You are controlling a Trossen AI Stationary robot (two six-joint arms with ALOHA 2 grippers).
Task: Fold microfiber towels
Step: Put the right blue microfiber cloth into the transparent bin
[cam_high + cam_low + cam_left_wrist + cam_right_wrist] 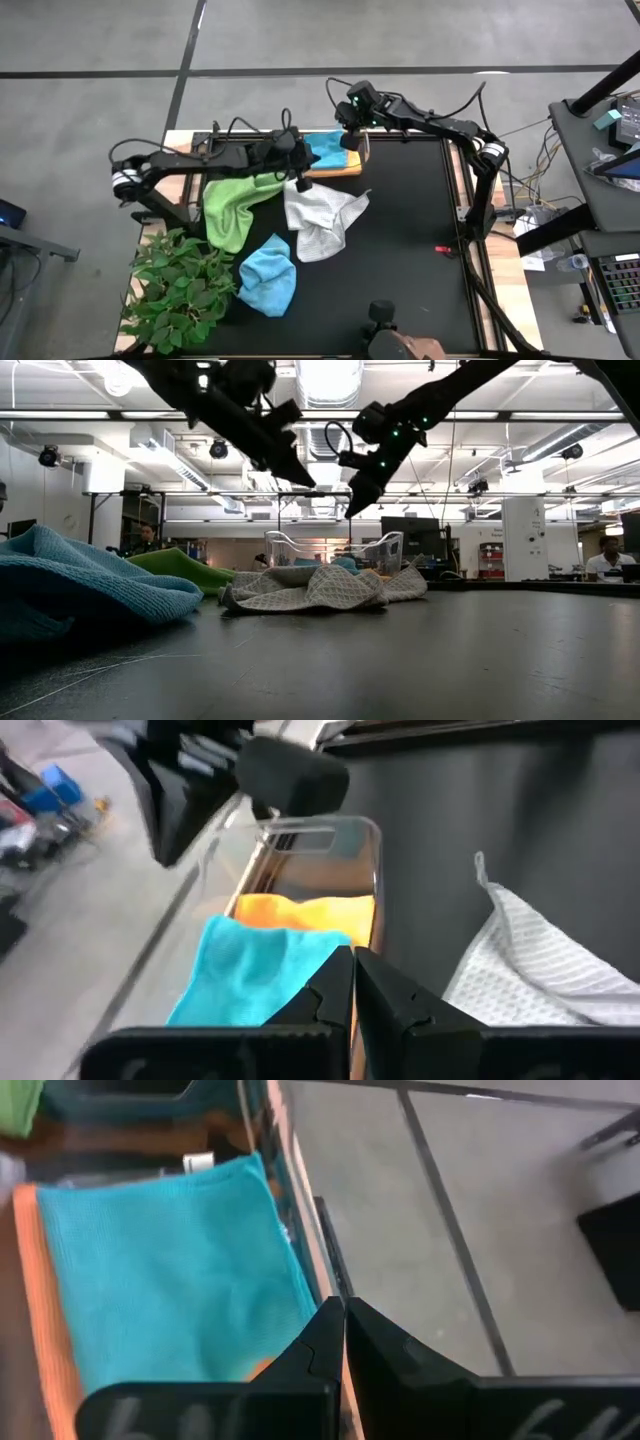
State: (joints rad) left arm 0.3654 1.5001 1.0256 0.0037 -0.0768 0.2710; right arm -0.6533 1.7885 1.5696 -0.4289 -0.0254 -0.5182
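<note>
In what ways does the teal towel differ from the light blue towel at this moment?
The teal towel lies flat and folded inside the clear bin, on top of the yellow-orange towel; the light blue towel lies crumpled on the black table, near the plant. The teal one is at the table's far edge, under both hands; the light blue one lies apart from them. Both are small soft cloths.

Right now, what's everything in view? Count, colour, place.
teal towel: 1, teal, folded in the bin, on top of the yellow-orange one
yellow-orange towel: 1, under the teal
clear bin: 1, table's far edge
lime green towel: 1, crumpled, left of centre
grey-white towel: 1, crumpled, centre
light blue towel: 1, crumpled, near side by the plant
plant: 1, green, near-left corner
left gripper: shut, beside the bin
right gripper: shut, over the bin
</note>
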